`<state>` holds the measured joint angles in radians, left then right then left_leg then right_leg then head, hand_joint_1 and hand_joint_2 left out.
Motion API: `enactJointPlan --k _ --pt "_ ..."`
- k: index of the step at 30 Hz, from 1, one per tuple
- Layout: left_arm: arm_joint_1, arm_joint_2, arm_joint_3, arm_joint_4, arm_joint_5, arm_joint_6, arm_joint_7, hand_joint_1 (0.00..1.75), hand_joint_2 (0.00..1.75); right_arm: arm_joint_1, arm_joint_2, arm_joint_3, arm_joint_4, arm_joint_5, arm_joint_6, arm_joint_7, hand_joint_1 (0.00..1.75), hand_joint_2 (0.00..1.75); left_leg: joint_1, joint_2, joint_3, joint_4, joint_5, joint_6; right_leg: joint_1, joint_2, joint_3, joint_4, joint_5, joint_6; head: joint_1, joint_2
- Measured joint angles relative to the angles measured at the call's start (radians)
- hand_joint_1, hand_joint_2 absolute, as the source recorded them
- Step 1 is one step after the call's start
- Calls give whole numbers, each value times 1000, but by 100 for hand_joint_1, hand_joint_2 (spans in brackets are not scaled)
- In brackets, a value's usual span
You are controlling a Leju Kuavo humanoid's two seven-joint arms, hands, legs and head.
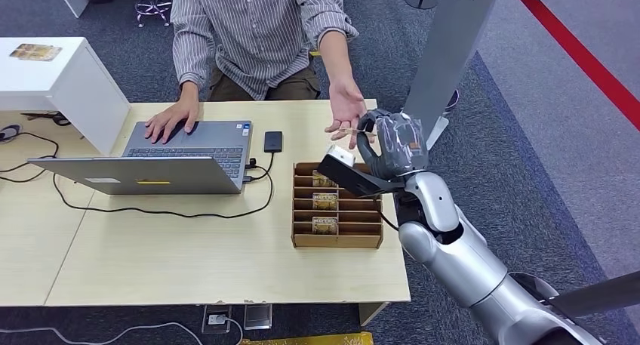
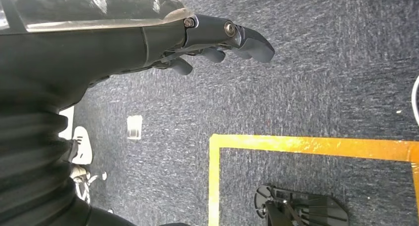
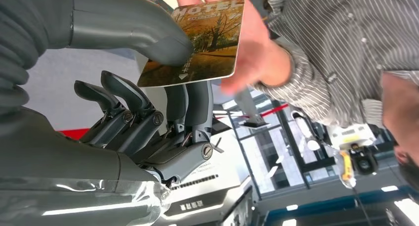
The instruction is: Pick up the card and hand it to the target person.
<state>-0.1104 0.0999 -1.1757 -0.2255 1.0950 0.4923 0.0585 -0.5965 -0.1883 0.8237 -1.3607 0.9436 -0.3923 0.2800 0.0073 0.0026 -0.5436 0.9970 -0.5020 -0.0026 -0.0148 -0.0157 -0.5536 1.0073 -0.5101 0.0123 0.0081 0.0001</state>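
Table (image 1: 189,269) of pale wood shows in the head view, and a person (image 1: 256,35) in a striped shirt sits behind it. One of the person's hands rests on an open laptop (image 1: 162,160). The person's other hand (image 1: 346,107) reaches out, palm up, over the far edge of the table. The right hand (image 1: 389,145) of the robot is lifted just beside that palm and holds the card (image 1: 353,131), seen as a thin strip between them. A small black device (image 1: 273,141) lies next to the laptop. A brown box (image 1: 336,206) with slots sits under the raised arm, with more cards in it. A grey post (image 1: 447,50) stands behind the robot's hand.

In the left wrist view, the left hand (image 2: 212,43) hangs over blue carpet (image 2: 321,67) with a yellow tape line (image 2: 316,146) on it. Its fingers are bent a little but apart, and they hold nothing.

In the right wrist view, the thick thumb and the dark fingers (image 3: 192,105) pinch the card, which has a tree picture and the word HOTEL. The person's hand sits right behind the card, and it is hard to tell if they touch.
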Motion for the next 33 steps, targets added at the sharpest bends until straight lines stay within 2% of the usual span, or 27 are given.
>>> enactJointPlan --k 6,10,11,15,28,30,33 --pt "0 -1 0 0 10 4 4 0 175 -13 37 4 96 6 -21 1 175 175 0 0 0 0 0 0 0 0 0 0 0 0 -2 0" --pt "1 -1 0 0 8 8 -3 0 175 -17 54 5 136 7 -36 2 0 175 0 0 0 0 0 0 0 0 0 0 0 0 -1 0" --pt "1 -1 0 0 6 8 -4 0 175 -17 58 6 145 6 -39 2 0 175 0 0 0 0 0 0 0 0 0 0 0 0 -1 0" --pt "1 -1 0 0 7 14 -14 0 0 -17 69 7 167 6 -52 3 0 175 0 0 0 0 0 0 0 0 0 0 0 0 0 0" --pt "2 -1 0 0 19 23 -5 0 0 12 62 0 125 -15 -101 44 0 175 0 0 1 0 0 0 0 0 0 0 0 0 -1 0" --pt "2 -1 0 0 23 23 -6 0 0 29 55 -7 103 -78 -97 35 0 175 0 0 1 0 0 0 0 0 0 0 0 0 -1 0" --pt "2 -1 0 0 28 23 -11 0 0 63 45 -24 65 -273 -85 -26 0 175 0 0 1 0 0 0 0 0 0 0 0 0 -1 0"
